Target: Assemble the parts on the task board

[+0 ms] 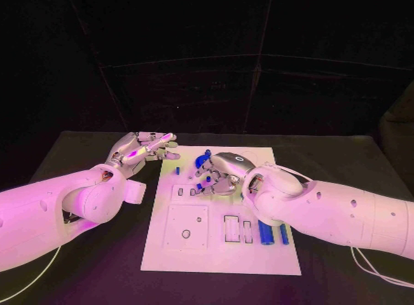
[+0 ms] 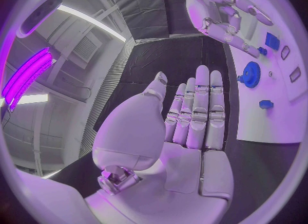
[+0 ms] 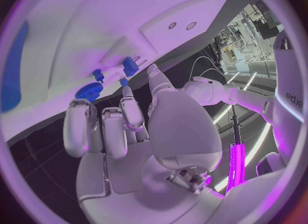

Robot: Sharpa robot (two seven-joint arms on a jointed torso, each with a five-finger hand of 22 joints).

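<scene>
At the left of the black worktop we see the left hand lifted beside the task board, fingers straight, together and holding nothing, clear of the white plate. On the board itself sit the small blue parts: a toothed gear, a short peg, and two long blue bars lying in the near right corner. We judge them light, rigid plastic, smooth enough to slip, so a fingertip pinch suits them: the gear at its rim, the bars across their narrow sides. Further right, the right hand hovers over the board's far end, fingers curled beside the gear; whether it grips anything we cannot tell.
</scene>
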